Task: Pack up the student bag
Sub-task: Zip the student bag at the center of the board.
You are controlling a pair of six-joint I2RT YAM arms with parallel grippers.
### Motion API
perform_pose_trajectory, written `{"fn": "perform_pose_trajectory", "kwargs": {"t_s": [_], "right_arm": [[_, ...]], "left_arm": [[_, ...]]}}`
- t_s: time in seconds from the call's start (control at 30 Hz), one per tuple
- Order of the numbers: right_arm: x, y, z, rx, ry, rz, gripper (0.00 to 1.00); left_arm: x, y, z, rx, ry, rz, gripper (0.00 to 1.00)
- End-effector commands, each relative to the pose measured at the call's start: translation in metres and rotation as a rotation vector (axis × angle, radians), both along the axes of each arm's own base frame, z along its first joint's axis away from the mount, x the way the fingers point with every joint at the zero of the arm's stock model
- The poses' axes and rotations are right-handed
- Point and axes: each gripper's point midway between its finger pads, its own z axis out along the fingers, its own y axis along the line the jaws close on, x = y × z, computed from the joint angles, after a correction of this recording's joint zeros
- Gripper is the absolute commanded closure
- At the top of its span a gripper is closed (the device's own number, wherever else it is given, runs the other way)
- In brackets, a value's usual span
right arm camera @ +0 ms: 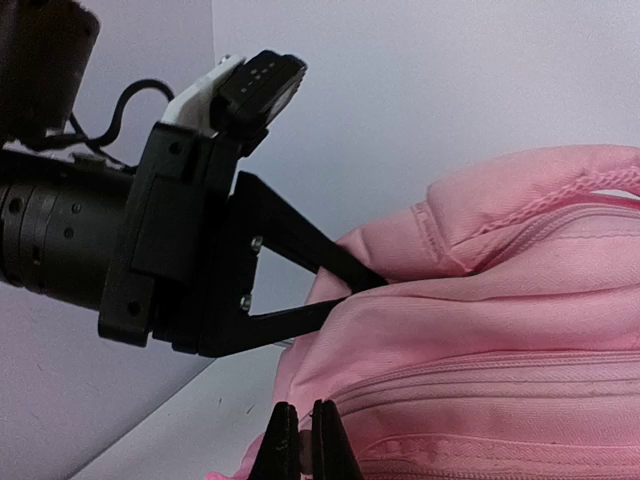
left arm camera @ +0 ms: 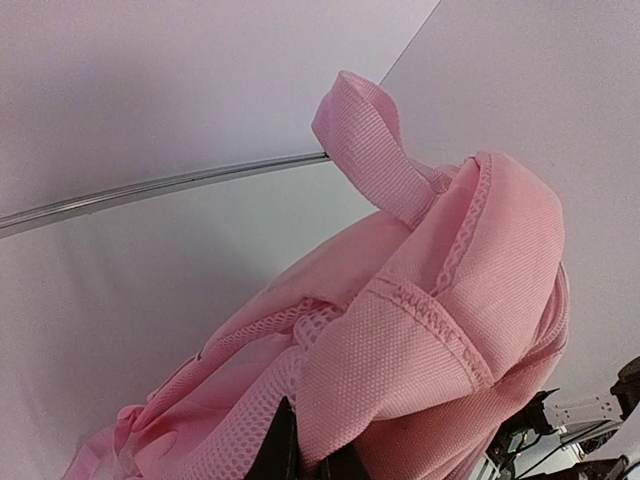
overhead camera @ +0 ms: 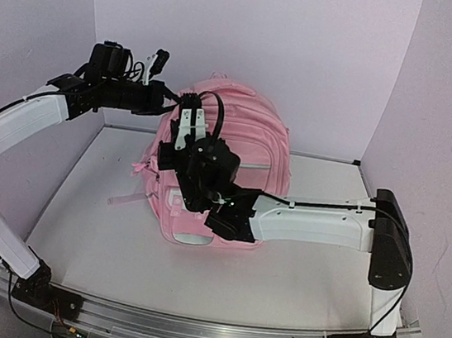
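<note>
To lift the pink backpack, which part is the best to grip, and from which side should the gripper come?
Grip the woven carry loop at the top of the student bag. The bag stands upright, and the loop rises free of the fabric as an open arch, so coming from above, with the jaws across its flat strap, is probably best.

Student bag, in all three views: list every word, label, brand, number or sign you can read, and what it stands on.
None can be read in any view.
The student bag shows only plain pink fabric; the pale patch on its lower front is too small to read.
</note>
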Motion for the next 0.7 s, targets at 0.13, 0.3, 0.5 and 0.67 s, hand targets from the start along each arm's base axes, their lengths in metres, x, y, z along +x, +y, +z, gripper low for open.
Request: {"fn": "perform_pose_trajectory", "kwargs": {"t_s": [0.13,0.3,0.5,0.67], "right_arm": [[-0.018,0.050,-0.037,-0.228,-0.053,0.167,1.00],[-0.029,0.048,-0.087,-0.358,-0.022,0.166,1.00],[-0.041,0.037,-0.130,-0.490,-0.004,0.150,1.00],[-0.043,0.028,-0.156,-0.576,0.006,0.147,1.00]], "left_arm": [[-0.013,-0.006,0.049,-0.049,-0.104,-0.063,1.00],[-0.011,-0.005,0.052,-0.027,-0.113,-0.061,1.00],[-0.008,-0.003,0.053,-0.012,-0.118,-0.056,1.00],[-0.006,0.000,0.054,-0.011,-0.120,-0.050,1.00]]}}
